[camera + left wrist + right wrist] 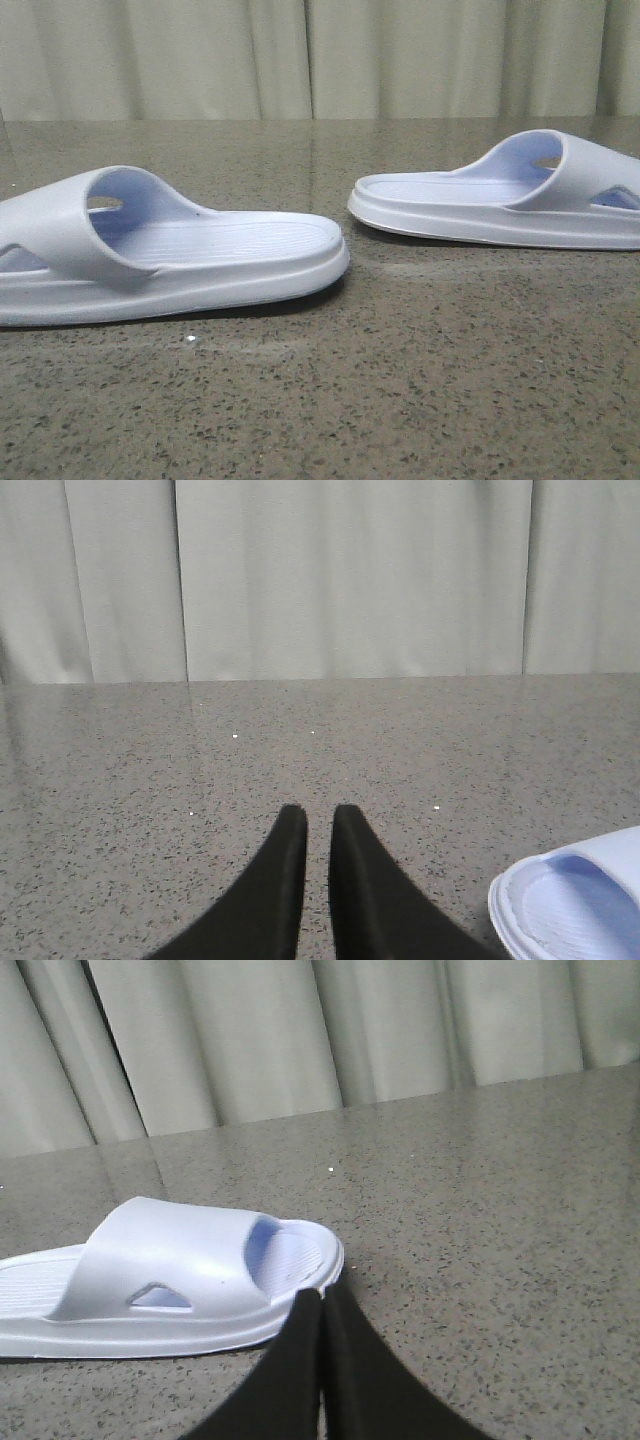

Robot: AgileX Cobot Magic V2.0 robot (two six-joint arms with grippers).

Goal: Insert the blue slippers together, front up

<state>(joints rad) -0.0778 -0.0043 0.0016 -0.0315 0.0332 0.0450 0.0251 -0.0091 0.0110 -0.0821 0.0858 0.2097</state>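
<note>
1. Blue slippers, pair, very pale: I logged both flat on the speckled stone table [400, 400], soles down, well apart.
2. Left slipper [150, 250]: lower left of the front view, heel toward centre.
3. Right slipper [500, 195]: upper right of the front view, heel toward centre.
4. Left gripper [318, 825]: fingers nearly together, a narrow gap between the tips, holding nothing.
5. Right gripper [322, 1300]: fingers pressed together, empty, tips just beside the slipper's toe end [310, 1250]; contact I could not tell.
</note>
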